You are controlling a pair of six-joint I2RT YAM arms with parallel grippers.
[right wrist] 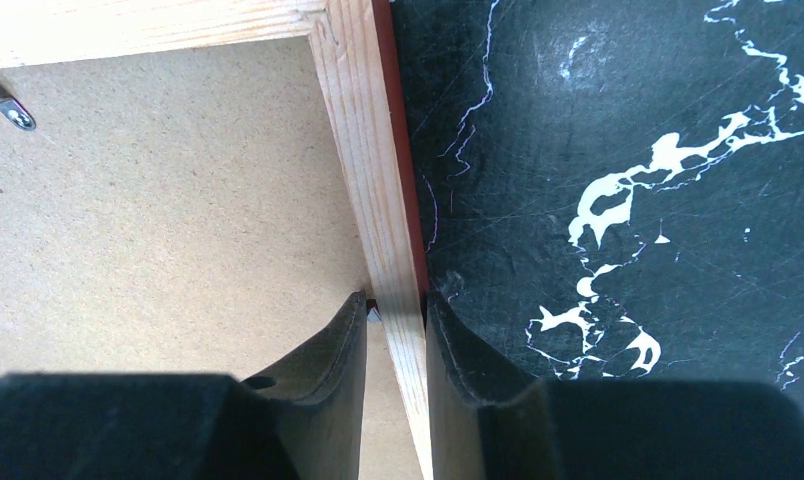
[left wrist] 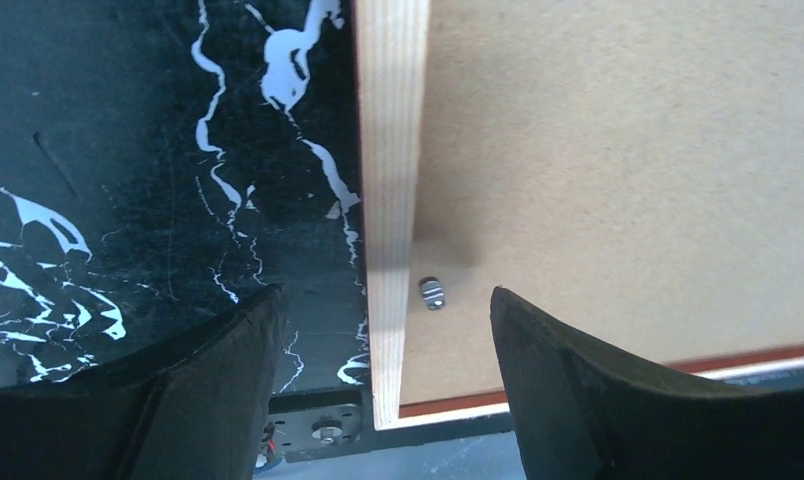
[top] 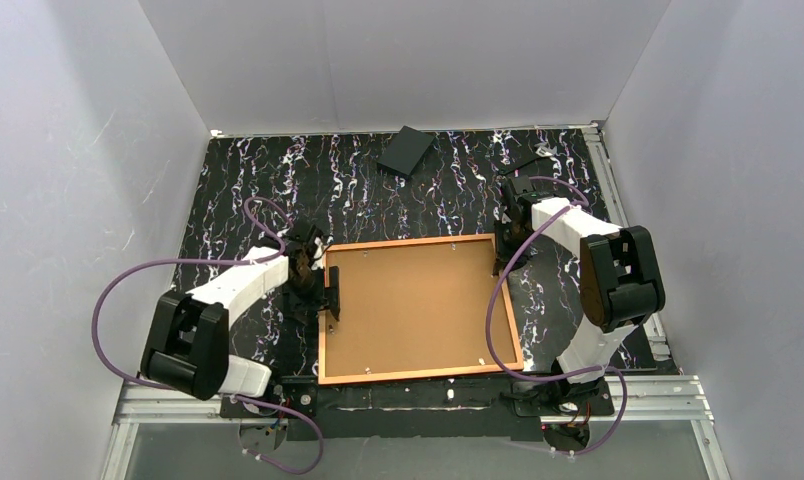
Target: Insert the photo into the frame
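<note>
Black marbled table point(top: 238, 190) bears the frame point(top: 408, 241) and a dark slab point(top: 408, 150).

frame point(top: 408, 241) face-down, its front hidden; dark flat object point(top: 407, 151) at far edge, too small to identify

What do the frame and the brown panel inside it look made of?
The frame looks like pale bare softwood, with visible grain lines and a red-painted outer edge. The brown panel is probably hardboard or fibreboard: matte, finely speckled, no grain.
</note>
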